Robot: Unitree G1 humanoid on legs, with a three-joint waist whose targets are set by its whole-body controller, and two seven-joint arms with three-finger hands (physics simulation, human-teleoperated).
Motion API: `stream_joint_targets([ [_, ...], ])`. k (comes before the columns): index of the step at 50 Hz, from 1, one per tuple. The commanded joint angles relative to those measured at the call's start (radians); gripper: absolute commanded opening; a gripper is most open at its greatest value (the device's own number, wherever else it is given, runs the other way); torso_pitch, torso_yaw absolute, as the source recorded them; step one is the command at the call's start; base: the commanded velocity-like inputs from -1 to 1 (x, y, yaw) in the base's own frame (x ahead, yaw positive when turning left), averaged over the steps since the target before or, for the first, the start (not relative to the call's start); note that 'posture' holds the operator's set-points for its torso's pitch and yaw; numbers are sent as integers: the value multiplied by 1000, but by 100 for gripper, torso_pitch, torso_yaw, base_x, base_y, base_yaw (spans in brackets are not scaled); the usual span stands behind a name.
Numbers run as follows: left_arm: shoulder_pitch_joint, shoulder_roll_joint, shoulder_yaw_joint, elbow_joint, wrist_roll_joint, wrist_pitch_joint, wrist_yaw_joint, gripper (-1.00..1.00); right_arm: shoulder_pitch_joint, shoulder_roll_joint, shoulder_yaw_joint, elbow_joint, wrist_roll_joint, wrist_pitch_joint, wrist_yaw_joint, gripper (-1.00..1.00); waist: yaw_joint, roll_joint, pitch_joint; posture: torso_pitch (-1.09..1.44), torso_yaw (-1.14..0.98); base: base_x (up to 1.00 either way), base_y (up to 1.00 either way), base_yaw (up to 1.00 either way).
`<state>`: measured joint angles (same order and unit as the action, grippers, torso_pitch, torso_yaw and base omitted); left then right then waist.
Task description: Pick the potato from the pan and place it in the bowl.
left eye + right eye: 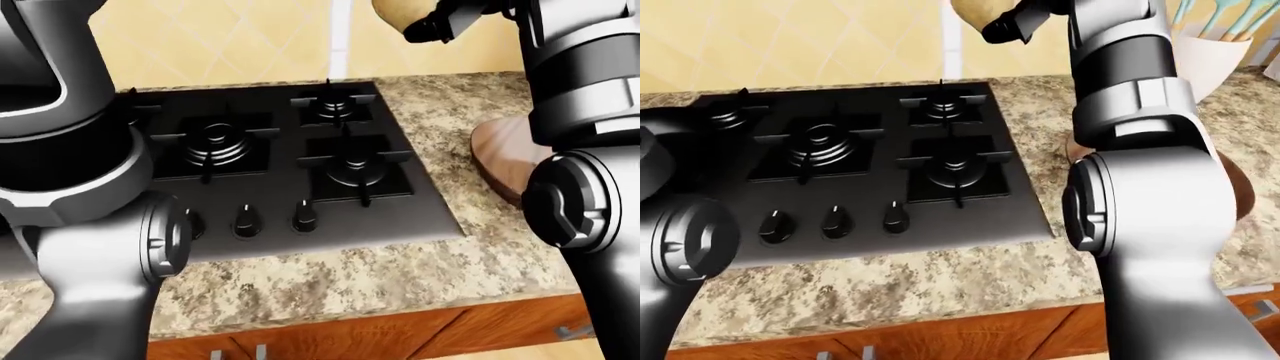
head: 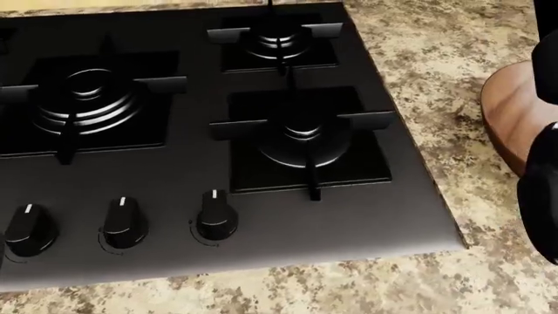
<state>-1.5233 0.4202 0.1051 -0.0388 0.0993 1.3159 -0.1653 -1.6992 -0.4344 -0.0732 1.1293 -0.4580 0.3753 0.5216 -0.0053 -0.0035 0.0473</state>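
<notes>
We're looking at the black gas stovetop w/ its cast burner grates and three black knobs lined up along its bottom edge in the head view, all sitting in a speckled tan granite counter. The tan rounded potato is hanging up at the top of the right-eye view, above the counter and partly cut off by the frame edge, and our right hand is gripping it, dark fingers curling round its right side, so that hand's closed on it afaict. The brown round wooden bowl is sitting on the counter just right of the stovetop, mostly hidden behind our right forearm in the eye views. Our left arm is filling the left side of the left-eye view, but the left hand itself isn't showing anywhere, so can't say how it's set. The pan is partly showing at the left edge of the right-eye view, behind our left arm.
</notes>
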Motion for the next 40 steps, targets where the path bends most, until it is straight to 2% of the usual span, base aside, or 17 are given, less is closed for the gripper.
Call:
stream_joint_targets([
  [1,-36,18,17,-23,17,-31,12,100,-52,1,-4,-48,13,-34,-7,-100,10,-12,-33,0,0,0,-53,0],
  [6,-30,16,17,-26,17,-32,13,100,-52,2,-3,-47,11,-34,-7,-100,21,26,-17,0,0,0,-49,0],
  [9,-27,15,17,-23,17,-36,14,100,-54,3,-3,-44,10,-35,-7,-100,24,37,-22,0,0,0,-36,0],
  [11,-32,17,17,-24,16,-31,13,100,-52,3,-5,-45,10,-36,-9,-100,21,58,-25,0,0,0,-36,0],
  [12,-37,19,18,-29,15,-24,11,100,-56,1,-4,-45,10,-32,-6,-100,17,82,-33,0,0,0,-38,0],
  [13,-35,20,19,-31,15,-24,11,100,-56,1,-3,-47,9,-29,-5,-100,20,57,-30,0,0,0,-40,0],
  [15,-31,22,21,-23,15,-32,12,100,-59,0,-6,-47,11,-26,-4,-100,6,80,-37,0,0,0,-40,0],
  [18,-33,21,19,-24,14,-31,13,100,-61,2,-4,-43,9,-29,-3,-100,2,74,-42,0,0,0,-40,0],
  [21,-27,14,18,-26,14,-33,16,100,-59,4,-4,-42,10,-30,-3,-100,0,50,-27,0,0,0,-41,0],
  [23,-20,13,17,-32,14,-32,16,100,-55,5,-4,-38,11,-35,-6,-100,2,23,-23,0,0,0,-42,0],
  [25,-19,16,19,-27,14,-37,16,100,-52,4,-5,-38,11,-37,-6,-100,9,-30,-30,0,0,0,-42,0],
  [26,-19,16,18,-28,14,-36,16,100,-53,3,-5,-37,11,-37,-5,-100,11,-83,-42,0,0,0,-42,0],
  [27,-20,15,16,-31,14,-33,16,100,-55,3,-5,-41,11,-32,-4,-100,9,-48,-32,0,0,0,-43,0],
  [29,-24,14,16,-32,14,-29,16,100,-58,4,-4,-45,10,-28,-2,-100,12,-44,-28,0,0,0,-43,0],
  [35,-16,16,17,-35,14,-34,16,100,-54,2,-4,-47,9,-28,-1,-100,23,16,-13,0,0,0,-44,0],
  [38,-15,15,18,-33,15,-36,16,100,-55,4,-4,-45,10,-28,-1,-100,22,40,-15,0,0,0,-44,0],
  [40,-14,14,17,-33,15,-37,17,100,-55,5,-4,-46,10,-28,-1,-100,18,69,-21,0,0,0,-45,0],
])
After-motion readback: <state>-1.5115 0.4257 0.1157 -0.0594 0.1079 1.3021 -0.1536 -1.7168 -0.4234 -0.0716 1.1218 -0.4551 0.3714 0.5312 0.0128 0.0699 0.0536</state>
